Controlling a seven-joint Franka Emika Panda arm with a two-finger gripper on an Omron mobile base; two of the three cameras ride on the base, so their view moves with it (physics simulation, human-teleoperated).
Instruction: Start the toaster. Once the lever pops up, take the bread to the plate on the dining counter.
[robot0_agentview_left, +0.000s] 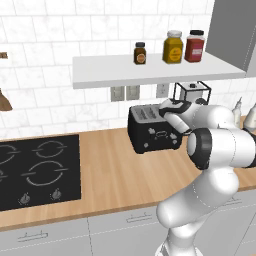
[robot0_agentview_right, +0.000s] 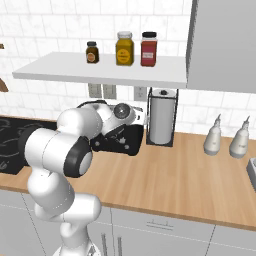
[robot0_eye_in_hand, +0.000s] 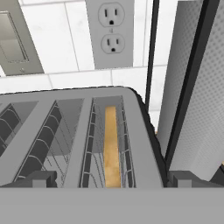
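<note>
A boxy black toaster (robot0_agentview_left: 152, 129) sits on the wooden counter (robot0_agentview_left: 115, 175). The hand view reveals a tan bread (robot0_eye_in_hand: 112, 146) edge in its right slot, gripper (robot0_eye_in_hand: 112, 179) spread wide at six o'clock.

I am working in a home kitchen: white tiled wall (robot0_agentview_left: 60, 45), wooden counter (robot0_agentview_left: 115, 175) over grey drawer fronts (robot0_agentview_left: 125, 222), and a black hob (robot0_agentview_left: 35, 170) set into it. A white shelf (robot0_agentview_left: 150, 70) carries three jars (robot0_agentview_left: 172, 47). On the counter stand a black toaster (robot0_agentview_left: 150, 130), a paper-towel holder (robot0_agentview_right: 161, 117) and two pale bottles (robot0_agentview_right: 227, 136); wall sockets (robot0_eye_in_hand: 109, 30) sit behind.
</note>
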